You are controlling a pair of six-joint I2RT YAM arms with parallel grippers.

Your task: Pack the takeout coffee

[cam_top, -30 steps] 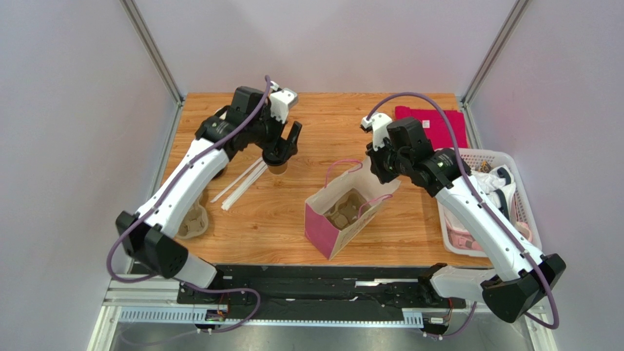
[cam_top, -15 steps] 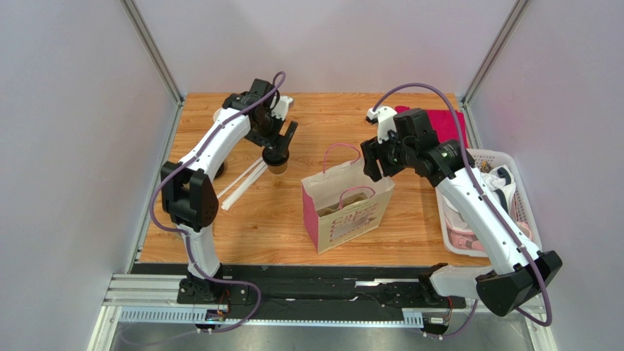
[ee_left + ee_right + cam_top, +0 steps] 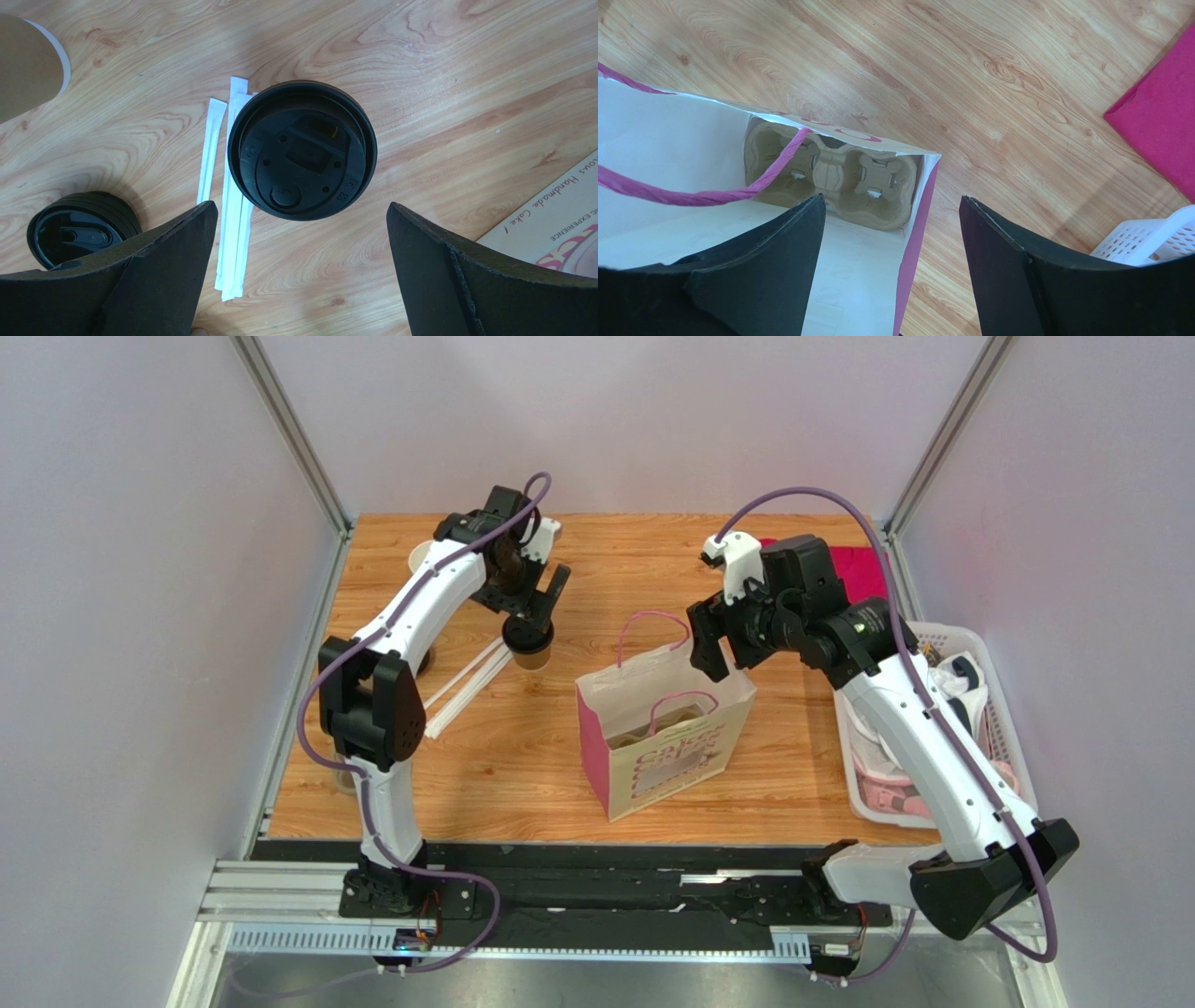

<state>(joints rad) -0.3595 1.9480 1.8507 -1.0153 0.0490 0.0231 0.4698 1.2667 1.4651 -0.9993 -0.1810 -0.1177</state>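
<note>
Nearest the arm bases, a cream paper bag (image 3: pixel 659 742) with pink handles stands open on the desk (image 3: pixel 491 770). A tan pulp cup carrier (image 3: pixel 843 178) sits at its bottom.

Right fingers (image 3: pixel 759 280) hang over the bag's far side, spread wide. One finger is above the opening and the other outside the side wall. They are gripping nothing.

Further back and to the left, white wrapped straws (image 3: pixel 231 259) lie flat on the wood. A spare black lid (image 3: pixel 77 224) lies just beside them.

The takeout coffee (image 3: pixel 530 650) stands upright on the desk next to the straws, well apart from the bag. Its black lid (image 3: pixel 302 159) is on and looks seated. Left fingers (image 3: pixel 161 273) hover directly above it, released and wide, one either side of the lid with clear gaps. There is no contact.

Handling, by my reckoning: a thin kraft wall, light and easily crushed. I cannot tell whether it is filled. The smooth plastic lid could pop off under a pinch, so I would take hold lower down. Grip the paper wall just under the rim roll, where it is stiffest, with a gentle squeeze. Keep it level on the way to a carrier pocket.

On the right are a pink cloth (image 3: pixel 870 574) at the back and a white basket (image 3: pixel 926 637) nearer the front.
</note>
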